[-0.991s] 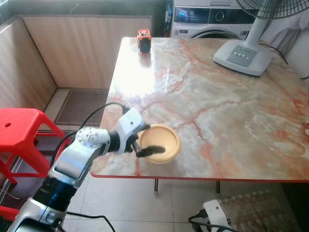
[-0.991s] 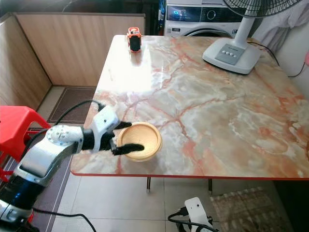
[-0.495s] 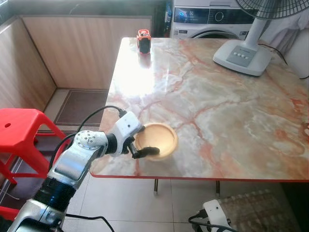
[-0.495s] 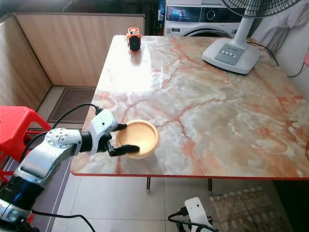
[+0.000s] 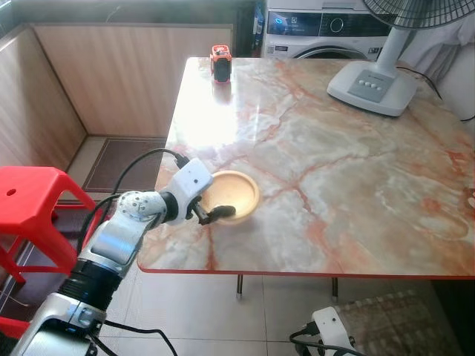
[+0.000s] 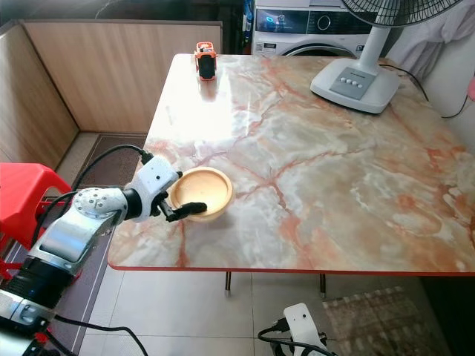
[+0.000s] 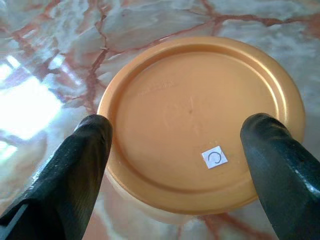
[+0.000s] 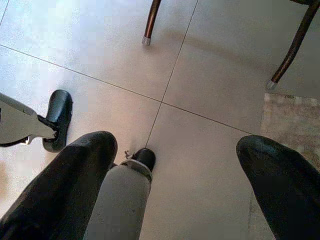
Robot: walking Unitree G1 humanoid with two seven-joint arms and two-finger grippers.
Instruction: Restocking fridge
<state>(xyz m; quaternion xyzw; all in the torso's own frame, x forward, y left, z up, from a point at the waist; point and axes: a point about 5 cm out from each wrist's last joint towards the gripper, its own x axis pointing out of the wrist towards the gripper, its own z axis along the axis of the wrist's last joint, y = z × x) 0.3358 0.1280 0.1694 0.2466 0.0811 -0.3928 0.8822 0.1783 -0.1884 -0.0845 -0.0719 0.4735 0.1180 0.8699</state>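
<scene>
Little can be read here. A small white sticker [image 7: 214, 158] on the orange lid of a tub carries one dark mark, a ring open on one side, like the letter C or a broken circle. Beyond the far edge of the table [image 5: 356, 170], the washing machine [image 5: 319, 26] has a lit blue display panel [image 5: 286, 22]; its characters are too small to read.
</scene>
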